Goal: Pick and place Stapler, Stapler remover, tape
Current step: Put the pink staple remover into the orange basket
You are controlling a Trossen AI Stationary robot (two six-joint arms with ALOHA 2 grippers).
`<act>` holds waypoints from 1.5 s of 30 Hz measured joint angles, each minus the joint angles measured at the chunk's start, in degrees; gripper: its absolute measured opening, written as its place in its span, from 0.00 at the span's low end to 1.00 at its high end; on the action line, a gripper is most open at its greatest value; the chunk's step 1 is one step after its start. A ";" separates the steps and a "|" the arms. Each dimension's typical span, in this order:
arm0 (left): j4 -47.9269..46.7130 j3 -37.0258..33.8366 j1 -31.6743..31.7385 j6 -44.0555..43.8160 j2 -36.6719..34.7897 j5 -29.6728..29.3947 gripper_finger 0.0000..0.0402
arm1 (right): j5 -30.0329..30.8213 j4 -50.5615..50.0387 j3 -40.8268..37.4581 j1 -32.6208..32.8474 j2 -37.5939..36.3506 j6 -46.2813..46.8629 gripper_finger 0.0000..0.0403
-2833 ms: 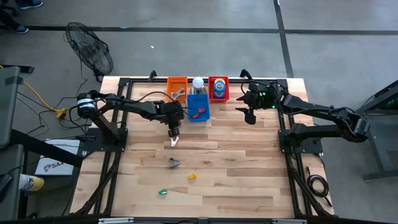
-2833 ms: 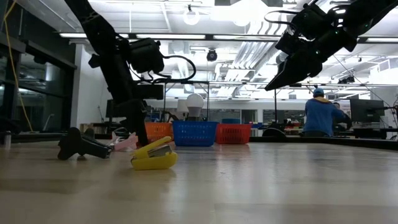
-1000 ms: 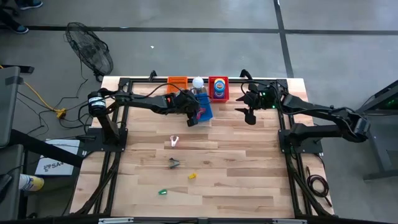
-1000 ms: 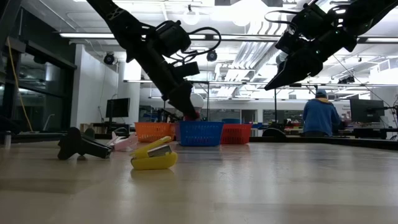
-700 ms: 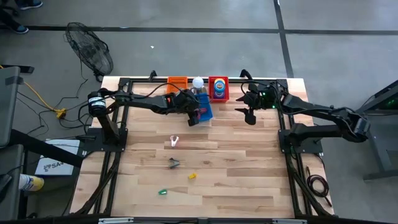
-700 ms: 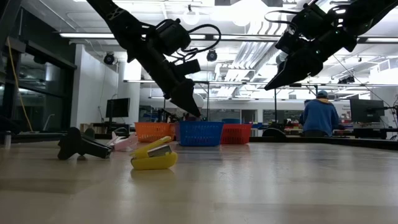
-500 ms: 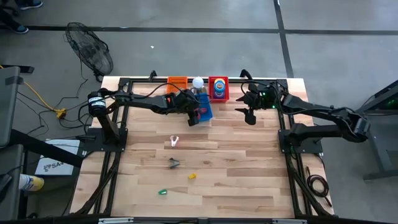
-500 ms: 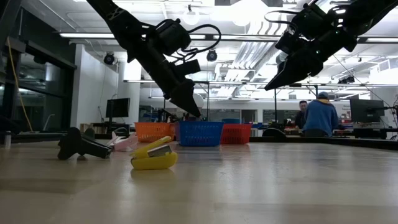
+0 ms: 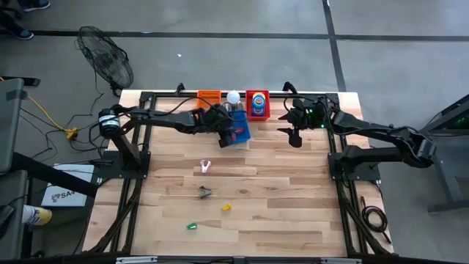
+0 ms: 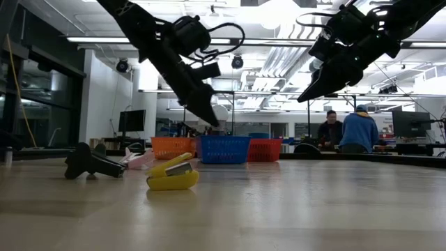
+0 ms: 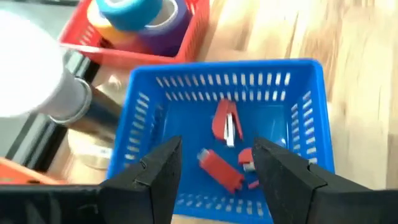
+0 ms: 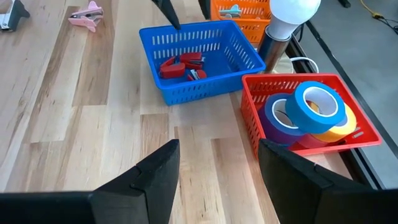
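Note:
My left gripper (image 11: pixel 214 171) hangs open just above the blue basket (image 9: pixel 236 130), touching nothing. In that basket lie red mini staplers (image 11: pixel 225 121). The tape rolls (image 12: pixel 317 106), blue, purple and yellow, are stacked in the red basket (image 9: pixel 257 105). On the bare wood lie a pink stapler remover (image 9: pixel 205 166), a dark stapler remover (image 9: pixel 204 192), a yellow stapler (image 10: pixel 172 175) and a small green piece (image 9: pixel 192 226). My right gripper (image 9: pixel 293 136) waits open in the air, to the right of the baskets.
An orange basket (image 9: pixel 209 96) stands left of the blue one, at the table's far edge. A lamp with a white bulb (image 9: pixel 233 97) stands between the baskets. People (image 10: pixel 359 131) are in the room beyond the table. Bare wood spreads across the near half.
My left gripper has risen and come across from above the bare wood and opened over the blue basket, still slanting down toward it. My right arm has kept still.

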 joint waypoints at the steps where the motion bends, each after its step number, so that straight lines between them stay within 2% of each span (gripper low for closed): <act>1: 0.32 0.03 -0.01 -0.01 -0.19 -0.26 0.48 | 0.00 -0.01 0.00 0.00 0.00 0.01 0.52; 28: -20.70 0.03 -0.02 -9.73 -5.97 0.09 0.48 | -0.13 -0.36 -0.04 0.00 0.00 0.10 0.52; 34: -21.74 -0.38 -0.07 -10.96 -5.97 2.91 0.48 | -0.07 -0.48 -0.04 0.00 0.00 0.07 0.52; 45: -22.34 -5.15 -4.11 -17.26 -8.02 2.14 0.48 | 0.04 -0.74 -0.04 0.00 0.00 0.10 0.52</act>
